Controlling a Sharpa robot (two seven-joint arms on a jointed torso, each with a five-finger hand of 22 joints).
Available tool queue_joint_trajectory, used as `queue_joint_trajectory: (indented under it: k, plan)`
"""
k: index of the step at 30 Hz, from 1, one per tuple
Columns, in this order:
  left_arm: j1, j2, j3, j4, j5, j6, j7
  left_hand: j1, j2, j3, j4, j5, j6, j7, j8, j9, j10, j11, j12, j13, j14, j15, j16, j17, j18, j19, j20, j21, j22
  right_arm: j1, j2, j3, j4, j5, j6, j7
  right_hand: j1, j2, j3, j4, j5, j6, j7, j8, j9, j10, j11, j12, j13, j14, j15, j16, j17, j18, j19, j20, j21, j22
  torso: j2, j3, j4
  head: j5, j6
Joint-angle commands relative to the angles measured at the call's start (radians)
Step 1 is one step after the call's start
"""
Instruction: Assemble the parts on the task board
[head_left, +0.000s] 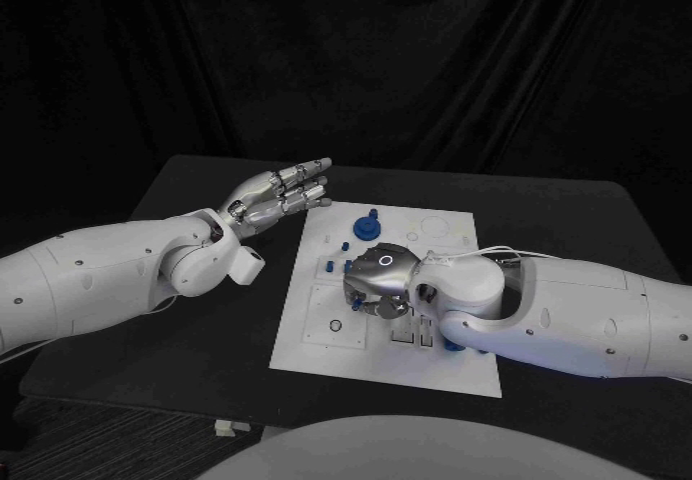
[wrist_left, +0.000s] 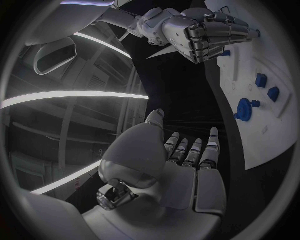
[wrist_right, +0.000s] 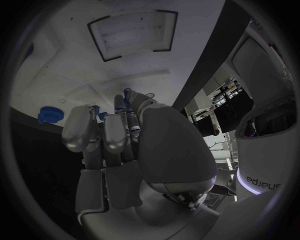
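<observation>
the task board, a white plate, lies in the middle of the black bench with small blue parts on its far end. the right hand is down over the board's middle, fingers curled toward a small blue piece at their tips; whether it grips the piece i cannot tell. this looks like the seating of one part, so the next move likely calls for a steady downward press. the left hand hovers beside the board's far left corner, fingers straight, close together, holding nothing.
</observation>
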Motion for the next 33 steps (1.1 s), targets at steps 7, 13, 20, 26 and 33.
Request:
queue_joint_trajectory:
  k: [7, 13, 20, 26, 33]
  plan:
    - [-0.002, 0.001, 0.001, -0.001, 0.007, 0.011, 0.003, 0.005, 0.007, 0.0, -0.007, 0.005, 0.002, 0.006, 0.005, 0.001, -0.001, 0.001, 0.0, 0.0, 0.004, -0.001, 0.006, 0.001, -0.007, 0.009, 0.0, 0.002, 0.001, -0.005, -0.002, -0.002, 0.002, 0.009, 0.022, -0.024, -0.013, -0.001, 0.005, -0.001, 0.007, -0.002, 0.009, 0.001, 0.0, -0.001, 0.008, -0.005, 0.0, -0.003, 0.008, -0.006, -0.001, 0.004, -0.009, -0.001, -0.006, 0.156, 0.0, -0.0001, 0.0003, 0.0, 0.0]
    - [-0.002, 0.002, 0.001, -0.002, 0.007, 0.013, 0.0, 0.005, 0.008, 0.001, -0.008, 0.005, 0.003, 0.007, 0.005, 0.001, -0.001, 0.001, 0.0, 0.0, 0.005, 0.0, 0.007, 0.001, -0.007, 0.01, 0.0, 0.002, 0.001, -0.005, -0.003, -0.002, 0.004, 0.016, 0.023, -0.024, -0.013, -0.001, 0.006, -0.002, 0.007, -0.002, 0.009, 0.001, 0.0, -0.002, 0.008, -0.005, 0.0, -0.003, 0.008, -0.006, -0.001, 0.004, -0.01, -0.001, -0.007, 0.155, 0.0, 0.0001, 0.0001, 0.001, 0.0]
    - [-0.002, 0.005, 0.001, -0.007, 0.007, 0.015, -0.004, 0.005, 0.009, 0.002, -0.008, 0.006, 0.005, 0.01, 0.006, 0.001, -0.001, 0.0, 0.0, 0.0, 0.006, 0.003, 0.007, 0.001, -0.008, 0.011, 0.0, 0.002, 0.0, -0.005, -0.001, -0.002, 0.002, 0.018, 0.036, -0.032, -0.018, -0.003, 0.01, -0.003, 0.005, -0.01, 0.01, -0.004, -0.001, -0.01, 0.01, -0.007, -0.001, -0.008, 0.009, -0.01, -0.008, 0.006, -0.015, 0.0, -0.014, 0.153, 0.0, 0.0001, 0.0007, -0.002, 0.0]
    - [-0.002, 0.008, 0.001, -0.009, 0.007, 0.019, -0.006, 0.005, 0.011, 0.005, -0.009, 0.007, 0.01, 0.015, 0.007, 0.002, -0.001, -0.002, -0.001, 0.0, 0.005, 0.004, 0.007, 0.001, -0.009, 0.011, 0.0, 0.002, -0.002, -0.005, 0.004, -0.002, -0.004, 0.018, 0.034, -0.038, -0.032, -0.009, 0.025, -0.003, 0.0, -0.077, 0.019, -0.012, -0.008, -0.036, 0.017, -0.007, -0.001, -0.016, 0.017, -0.012, -0.015, 0.008, -0.026, 0.007, -0.027, 0.149, -0.001, 0.0001, 0.0008, -0.002, 0.0]
    - [-0.002, 0.01, 0.001, -0.011, 0.007, 0.022, -0.008, 0.004, 0.013, 0.008, -0.012, 0.007, 0.023, 0.031, 0.009, 0.004, -0.002, -0.009, -0.001, 0.0, 0.005, 0.006, 0.008, 0.001, -0.011, 0.013, 0.0, 0.002, -0.005, -0.005, 0.009, -0.002, -0.011, 0.018, 0.03, -0.041, -0.056, -0.017, 0.033, 0.005, -0.03, -0.151, -0.006, -0.012, -0.008, -0.076, 0.022, -0.007, -0.002, -0.028, 0.019, -0.021, -0.031, 0.013, -0.04, 0.011, -0.048, 0.143, -0.001, 0.0001, 0.0009, -0.002, 0.0]
